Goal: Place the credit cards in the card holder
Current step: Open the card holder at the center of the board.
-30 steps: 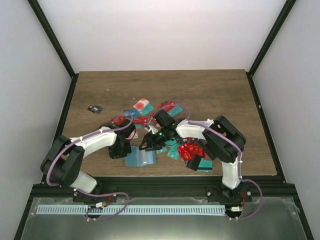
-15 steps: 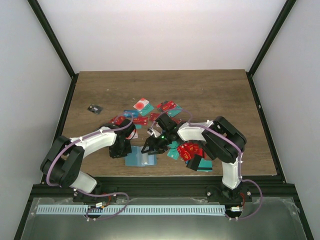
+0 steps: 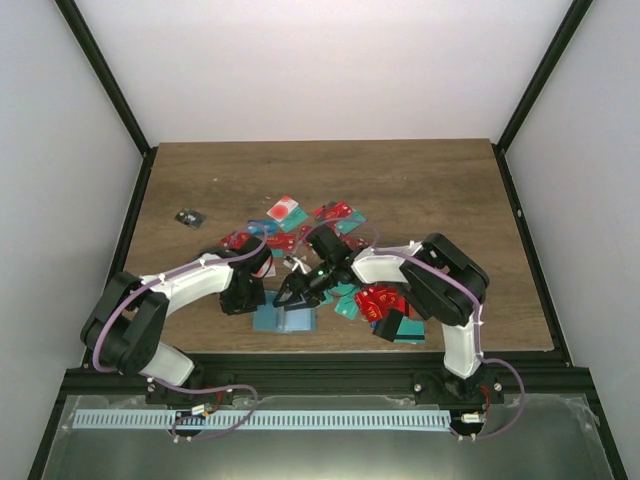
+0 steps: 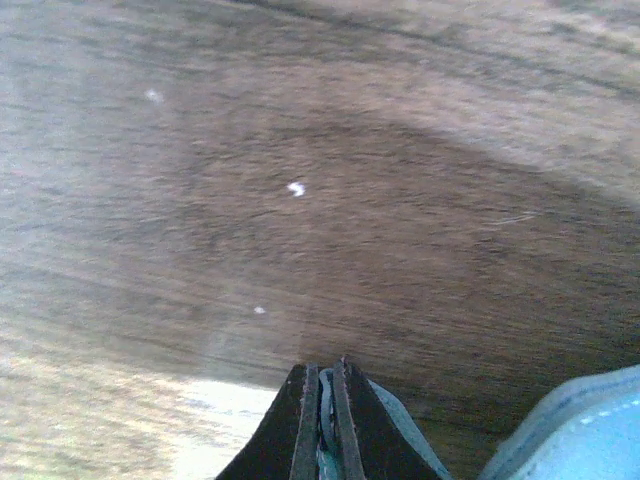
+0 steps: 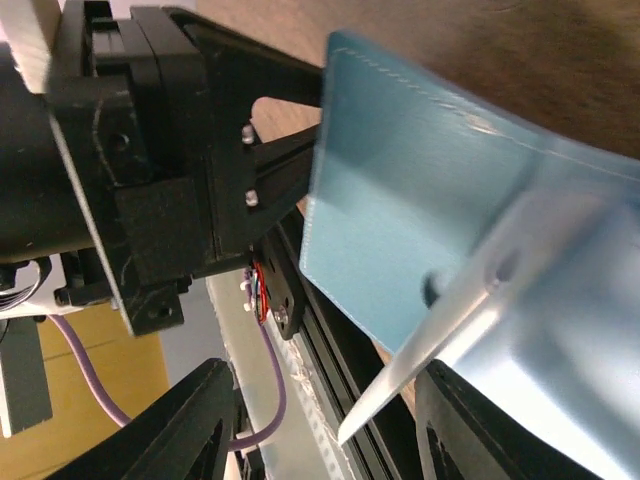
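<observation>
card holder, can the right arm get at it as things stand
Probably yes: the right gripper hangs just above the open card holder. The left gripper pinches only one edge of it, off to the side, so nothing looks to block the way.

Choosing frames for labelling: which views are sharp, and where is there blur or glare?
Top external: evenly lit, sharp, though the card holder looks small. Left wrist: the table is smeared; only the left gripper, shut on a teal edge, is crisp. Right wrist: the card holder is sharp, but a pale sheet near the lens is washed out and soft.
</observation>
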Action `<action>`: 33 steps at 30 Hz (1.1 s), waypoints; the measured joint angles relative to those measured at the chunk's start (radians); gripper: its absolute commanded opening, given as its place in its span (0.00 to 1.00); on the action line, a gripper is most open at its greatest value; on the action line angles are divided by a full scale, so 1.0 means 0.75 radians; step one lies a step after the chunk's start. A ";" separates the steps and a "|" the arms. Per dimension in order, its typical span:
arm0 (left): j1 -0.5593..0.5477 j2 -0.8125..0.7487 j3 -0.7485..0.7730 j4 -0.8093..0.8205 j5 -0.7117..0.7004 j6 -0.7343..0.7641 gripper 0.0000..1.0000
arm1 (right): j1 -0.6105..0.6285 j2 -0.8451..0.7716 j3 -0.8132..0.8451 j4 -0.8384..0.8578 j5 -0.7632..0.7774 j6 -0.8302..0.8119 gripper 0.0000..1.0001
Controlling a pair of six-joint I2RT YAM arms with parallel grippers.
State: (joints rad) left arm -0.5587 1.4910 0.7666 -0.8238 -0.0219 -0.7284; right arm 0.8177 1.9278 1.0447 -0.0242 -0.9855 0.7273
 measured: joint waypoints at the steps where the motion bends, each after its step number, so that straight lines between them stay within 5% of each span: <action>1: 0.000 0.000 -0.001 0.013 0.009 0.002 0.04 | 0.008 0.009 0.004 0.018 -0.014 0.006 0.50; 7: 0.002 -0.014 -0.020 0.098 0.082 0.009 0.07 | 0.057 0.140 0.049 0.153 -0.078 0.072 0.46; 18: 0.008 -0.237 -0.021 -0.001 0.083 -0.005 0.59 | 0.049 0.273 0.080 0.242 -0.129 0.100 0.44; 33: 0.006 -0.432 0.111 -0.048 0.131 0.040 0.65 | -0.008 0.222 0.085 0.093 -0.167 -0.044 0.53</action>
State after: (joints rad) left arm -0.5545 1.1667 0.8497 -0.8597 0.0761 -0.6987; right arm 0.8120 2.0941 1.1084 0.0452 -1.1110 0.6945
